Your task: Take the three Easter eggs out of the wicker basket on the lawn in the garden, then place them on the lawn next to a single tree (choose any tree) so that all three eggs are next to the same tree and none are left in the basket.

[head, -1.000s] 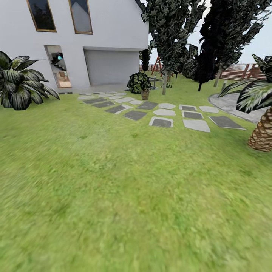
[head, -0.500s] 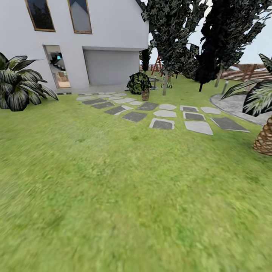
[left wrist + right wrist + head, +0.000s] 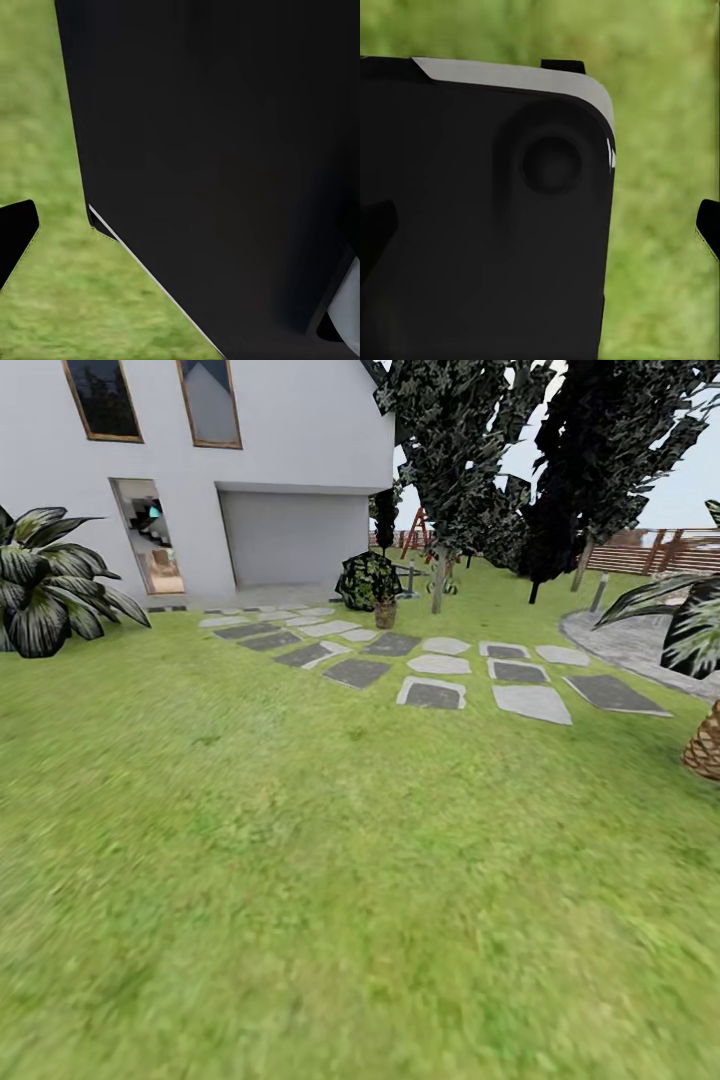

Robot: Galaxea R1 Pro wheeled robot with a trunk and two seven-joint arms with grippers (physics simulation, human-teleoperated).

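Head view, lawn [image 3: 330, 880]: mottled green grass runs from under me out to the white house [image 3: 200, 460].
Head view, tree [image 3: 437, 575]: pale straight trunk under a dark jagged canopy, far ahead, beyond the grey paving slabs [image 3: 432, 693].
Head view, other plants: a potted bush [image 3: 368, 582] just beside the tree; a broad-leaved plant [image 3: 45, 580] at my far left; a scaly palm trunk [image 3: 705, 745] at my far right.
Left wrist view: a dark part of my own body [image 3: 225, 165] blocks most of it, 1 black fingertip [image 3: 15, 236] at the edge over grass [image 3: 52, 300]; I cannot tell whether my left pincer is spread.
Right wrist view: dark body panel [image 3: 487, 217], 1 black fingertip [image 3: 709, 225] over blurred grass [image 3: 660, 150]; my right pincer's state I cannot tell either.
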